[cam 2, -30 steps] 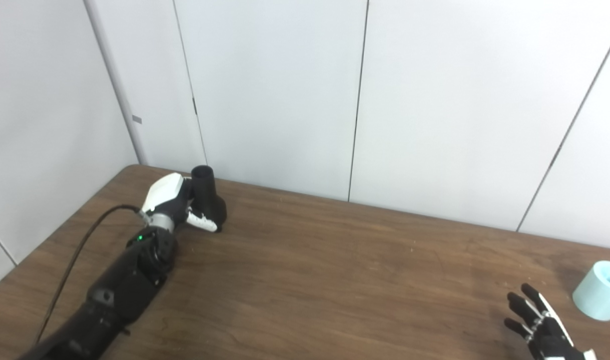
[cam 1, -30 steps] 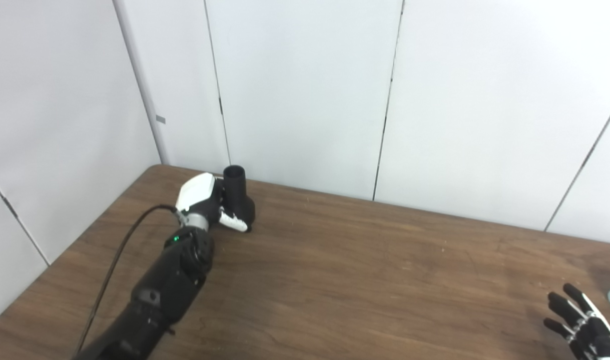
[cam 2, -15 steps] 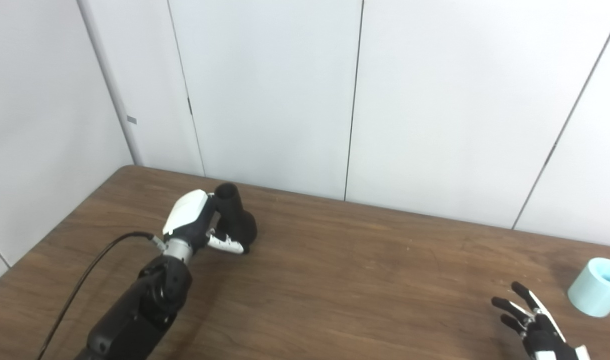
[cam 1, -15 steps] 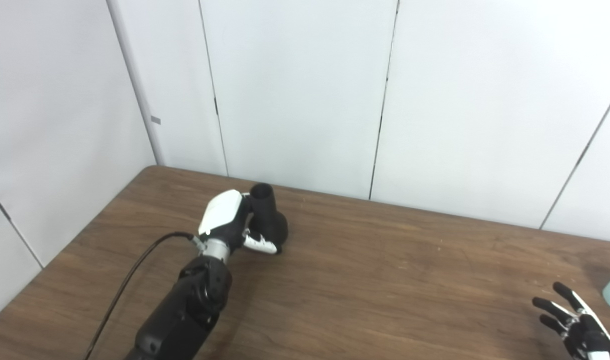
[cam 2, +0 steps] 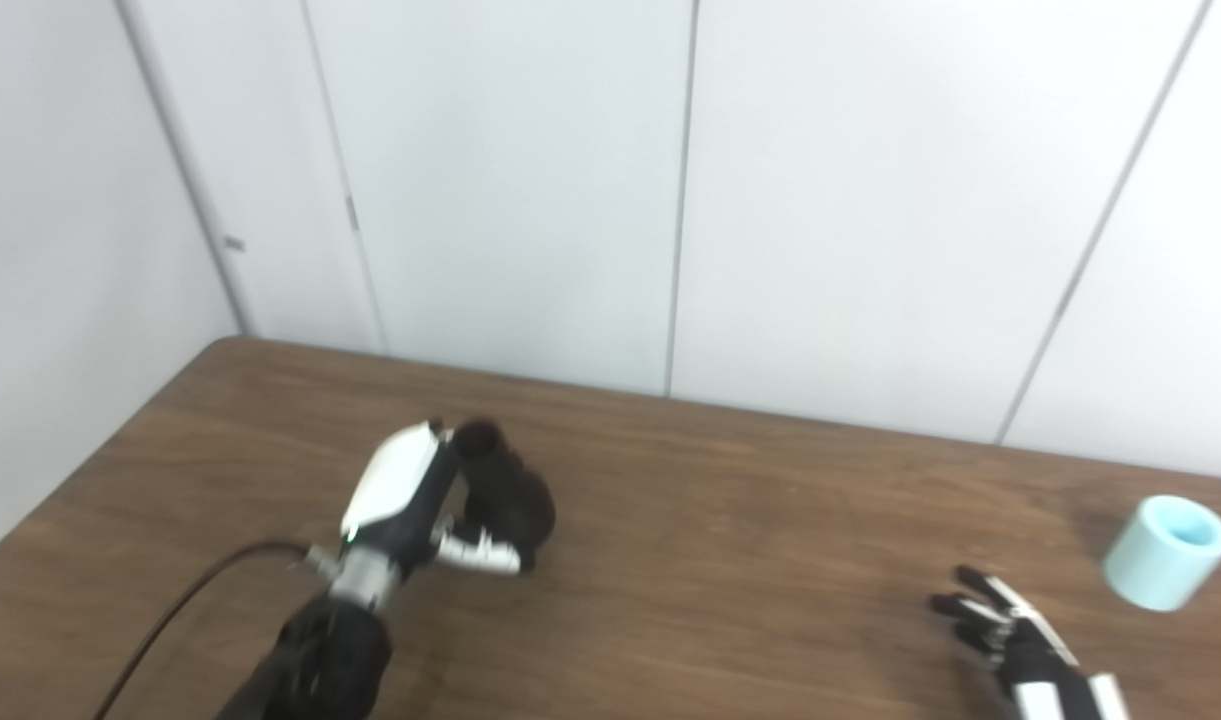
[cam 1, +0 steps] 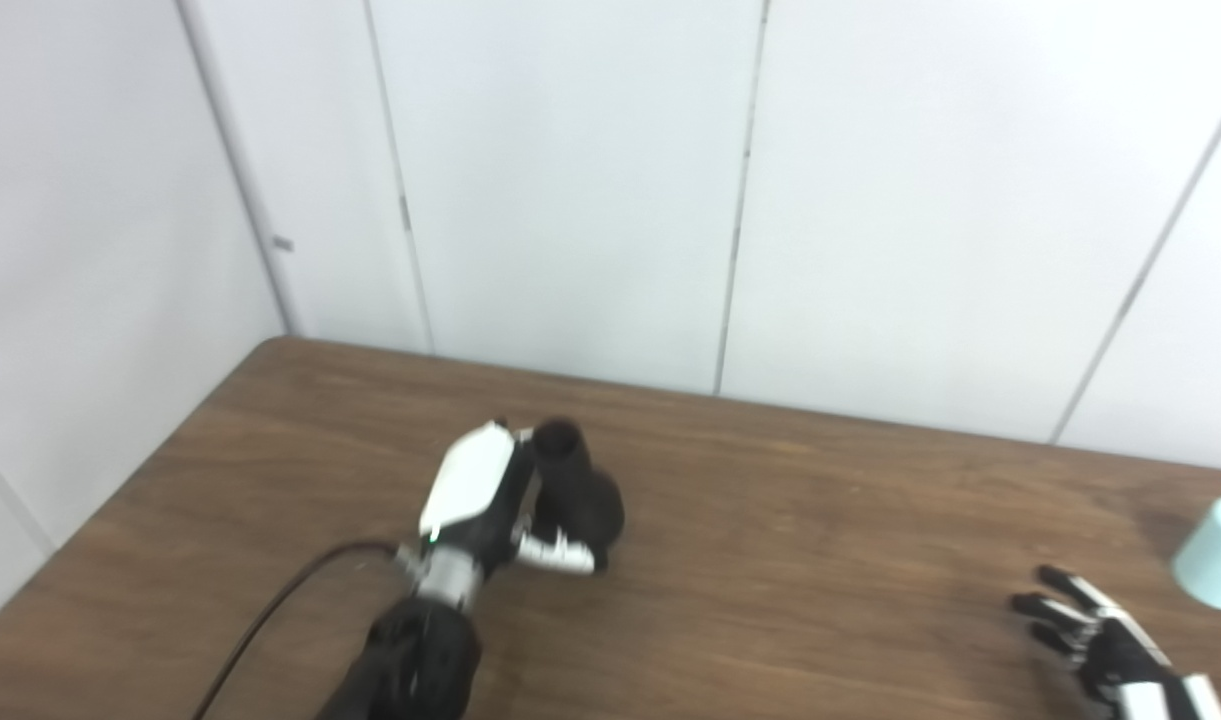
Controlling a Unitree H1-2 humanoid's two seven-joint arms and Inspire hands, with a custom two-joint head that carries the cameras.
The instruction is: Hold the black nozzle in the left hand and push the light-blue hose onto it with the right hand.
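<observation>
Currently the left hand (cam 2: 410, 500) grasps the black nozzle (cam 2: 500, 490), a flared tube with its open mouth upward. Well right of it, the stubby light-blue hose (cam 2: 1168, 552) lies beside the right hand (cam 2: 1010, 640), fingers spread, empty.

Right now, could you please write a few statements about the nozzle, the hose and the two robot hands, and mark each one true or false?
1. The left robot hand is closed on the black nozzle. True.
2. The right robot hand holds the light-blue hose. False: it is open, fingers spread, and apart from the hose.
3. The hose is already pushed onto the nozzle. False: the hose sits on the table at the far right, and the nozzle is over on the left.
4. The nozzle's open end points up. True.
5. A black cable runs along the left arm. True.
</observation>
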